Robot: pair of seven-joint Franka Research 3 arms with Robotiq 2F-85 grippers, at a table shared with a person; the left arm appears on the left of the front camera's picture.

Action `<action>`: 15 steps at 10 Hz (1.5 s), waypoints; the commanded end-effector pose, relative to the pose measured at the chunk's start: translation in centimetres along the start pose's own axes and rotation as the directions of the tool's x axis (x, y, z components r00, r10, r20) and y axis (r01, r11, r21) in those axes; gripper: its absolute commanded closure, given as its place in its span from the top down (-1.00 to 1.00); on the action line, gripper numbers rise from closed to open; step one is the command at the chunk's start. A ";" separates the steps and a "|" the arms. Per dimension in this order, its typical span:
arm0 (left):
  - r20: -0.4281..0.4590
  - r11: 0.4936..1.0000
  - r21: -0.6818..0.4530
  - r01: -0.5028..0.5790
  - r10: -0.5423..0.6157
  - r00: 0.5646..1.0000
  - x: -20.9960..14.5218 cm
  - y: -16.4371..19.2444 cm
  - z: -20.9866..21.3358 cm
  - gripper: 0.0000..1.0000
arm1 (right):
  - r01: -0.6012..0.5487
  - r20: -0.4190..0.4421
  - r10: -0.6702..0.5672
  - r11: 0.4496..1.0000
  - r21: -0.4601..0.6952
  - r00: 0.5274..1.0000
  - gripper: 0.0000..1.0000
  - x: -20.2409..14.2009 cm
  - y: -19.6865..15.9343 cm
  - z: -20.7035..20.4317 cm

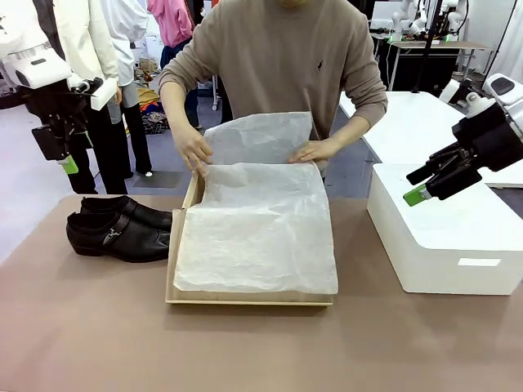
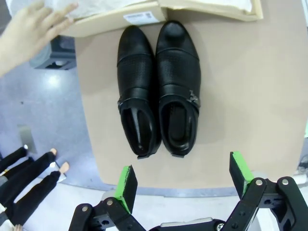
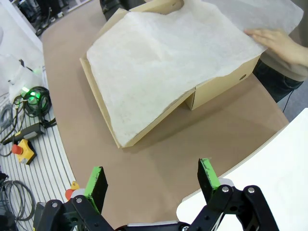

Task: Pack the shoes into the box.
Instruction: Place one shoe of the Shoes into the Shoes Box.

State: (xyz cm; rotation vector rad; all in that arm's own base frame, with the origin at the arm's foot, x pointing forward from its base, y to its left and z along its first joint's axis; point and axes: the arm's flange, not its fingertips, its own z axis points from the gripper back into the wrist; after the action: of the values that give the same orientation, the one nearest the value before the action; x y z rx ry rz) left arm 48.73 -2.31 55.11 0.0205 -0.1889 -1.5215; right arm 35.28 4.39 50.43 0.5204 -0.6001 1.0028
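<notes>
Tabletop (image 1: 82,327): two shoes (image 1: 118,229) beside one box (image 1: 174,253); left tool (image 2: 183,175), right tool (image 3: 151,174) both wide.

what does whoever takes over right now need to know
Left gripper: open, empty, hovering over the shoes.
Right gripper: open, empty, hovering near the white box.
Shoes: side by side on the table, left of the box, toes toward it.
Box: open, tissue spread over it, person's hands on the tissue's far edge.
Done: nothing packed.
Left: both shoes into the box.
</notes>
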 end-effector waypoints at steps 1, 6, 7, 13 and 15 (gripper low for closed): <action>-0.033 1.000 0.006 0.000 0.000 0.999 -0.9 2.6 -0.5 1.00 | -0.026 0.026 0.026 1.000 0.010 0.999 1.00 0.1 -0.4 0.0; -0.055 1.000 -0.006 -0.015 0.015 0.998 -2.4 6.6 -5.0 1.00 | -0.026 0.026 0.026 1.000 0.010 0.999 1.00 0.1 -0.4 0.0; -0.067 1.000 -0.013 -0.001 0.000 0.998 -2.6 7.1 -6.0 1.00 | -0.026 0.026 0.026 1.000 0.010 0.999 1.00 0.1 -0.4 0.0; -0.055 0.999 -0.046 -0.013 0.010 0.998 -2.5 7.7 -8.6 1.00 | -0.026 0.026 0.026 1.000 0.010 0.999 1.00 0.1 -0.4 0.0; -0.055 0.999 -0.046 -0.013 0.010 0.998 -2.5 7.7 -8.6 1.00 | -0.026 0.026 0.026 1.000 0.010 0.999 1.00 0.1 -0.4 0.0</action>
State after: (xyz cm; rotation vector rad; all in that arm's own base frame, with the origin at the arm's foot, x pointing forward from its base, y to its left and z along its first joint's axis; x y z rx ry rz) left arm 57.43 -0.39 47.18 0.0215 -0.1078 -1.5227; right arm 35.29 4.36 50.45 0.5205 -0.5998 1.0045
